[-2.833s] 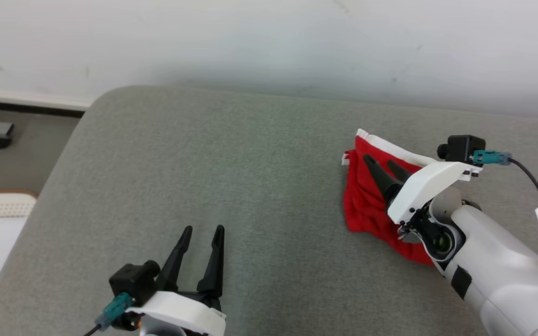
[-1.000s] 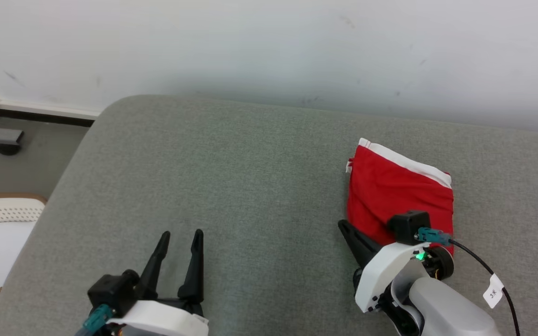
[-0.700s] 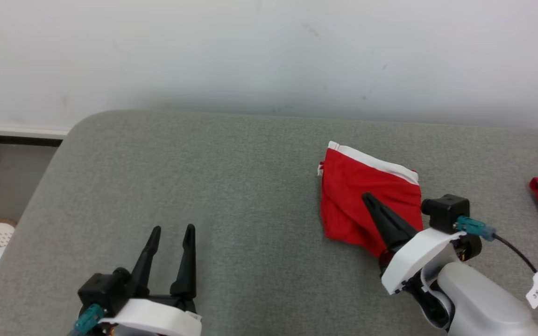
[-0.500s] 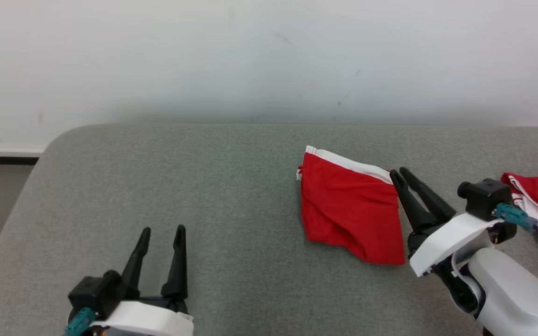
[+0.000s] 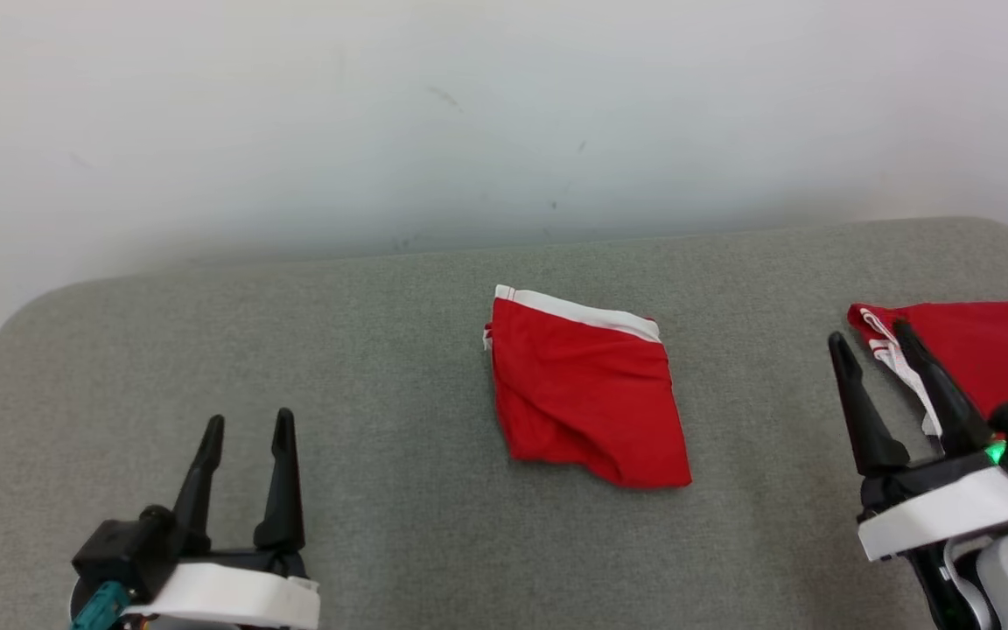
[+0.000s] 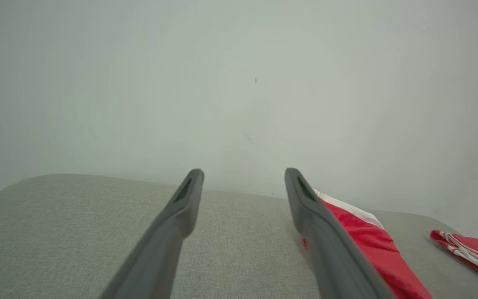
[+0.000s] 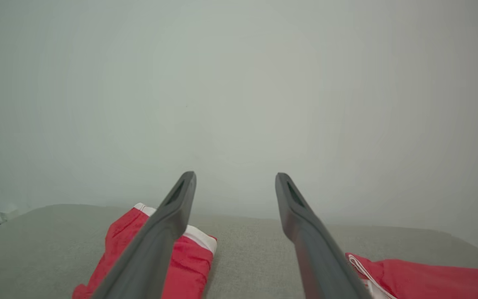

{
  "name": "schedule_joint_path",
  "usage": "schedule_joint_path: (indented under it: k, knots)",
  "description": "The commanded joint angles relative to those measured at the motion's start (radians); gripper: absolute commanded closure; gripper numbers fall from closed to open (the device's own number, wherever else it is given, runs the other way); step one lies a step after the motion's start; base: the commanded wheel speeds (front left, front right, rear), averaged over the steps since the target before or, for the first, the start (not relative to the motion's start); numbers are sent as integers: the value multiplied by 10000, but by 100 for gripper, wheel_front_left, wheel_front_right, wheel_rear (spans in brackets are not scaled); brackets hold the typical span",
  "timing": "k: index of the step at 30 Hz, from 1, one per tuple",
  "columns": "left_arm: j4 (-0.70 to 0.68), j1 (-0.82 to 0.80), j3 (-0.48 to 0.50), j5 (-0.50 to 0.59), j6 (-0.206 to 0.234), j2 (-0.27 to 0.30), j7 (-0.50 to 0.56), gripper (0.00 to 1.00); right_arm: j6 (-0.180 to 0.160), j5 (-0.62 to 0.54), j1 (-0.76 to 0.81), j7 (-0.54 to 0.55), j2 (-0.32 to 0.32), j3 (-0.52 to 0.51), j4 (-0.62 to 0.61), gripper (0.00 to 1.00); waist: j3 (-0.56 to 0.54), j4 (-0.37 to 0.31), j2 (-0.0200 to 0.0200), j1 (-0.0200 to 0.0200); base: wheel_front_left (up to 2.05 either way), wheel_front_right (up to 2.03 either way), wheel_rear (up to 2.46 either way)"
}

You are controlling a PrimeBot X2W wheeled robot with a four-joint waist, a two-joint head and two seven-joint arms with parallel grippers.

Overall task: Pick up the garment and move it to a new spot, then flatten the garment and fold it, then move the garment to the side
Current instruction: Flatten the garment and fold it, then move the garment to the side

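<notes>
at the lower right of the head view, the right gripper [image 5: 869, 334] spreads its two long, dark, tapered fingers [image 5: 858, 411] wide with nothing between them, rising from a white plastic housing [image 5: 941, 521]. one finger overlaps the edge of a second red cloth piece with white striped trim [image 5: 994, 350]; whether it touches cannot be told. at the lower left, the left gripper [image 5: 249, 416] has its matte black fingers parted and empty too, above the bare upholstery. between the two, well apart from both, the folded red cloth garment with a white waistband [image 5: 587, 398] lies flat in a rough square, softly creased, its white band along the far edge. both cloths rest on a rounded grey cushion of coarse woven fabric [image 5: 364, 350], backed by a smooth white wall [image 5: 381, 114] with faint scuffs.
</notes>
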Motion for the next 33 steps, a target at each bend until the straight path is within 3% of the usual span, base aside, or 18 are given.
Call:
schedule_joint_path:
  k: [1, 10, 15, 26, 33]
  knots:
    - [-72, 219, 65, 170, -69, 33, 6, 0, -1, -282, 549, -27, 33, -486, -324, 0, -13, -55, 0, 0, 0, 0, 0]
    - [-49, 548, -6, 561, -167, 33, 7, 0, -1, -1006, 2223, -28, 665, -1667, -1054, 0, 13, -63, 0, 0, 0, 0, 0]
    - [-7, 497, -83, 610, -113, 34, 7, 0, -1, -1325, 2374, -28, 863, -1650, -1001, 0, 50, -56, 0, 0, 0, 0, 0]
    - [161, 255, -123, 614, -97, 34, 7, 0, -1, -1194, 2119, -28, 1013, -1682, -735, 0, 123, 42, 0, 0, 0, 0, 0]
    - [113, -23, -354, 469, -125, 36, 7, 0, -1, -767, 1025, 388, 1221, -1436, 139, 0, 622, 391, 0, 0, 0, 0, 0]
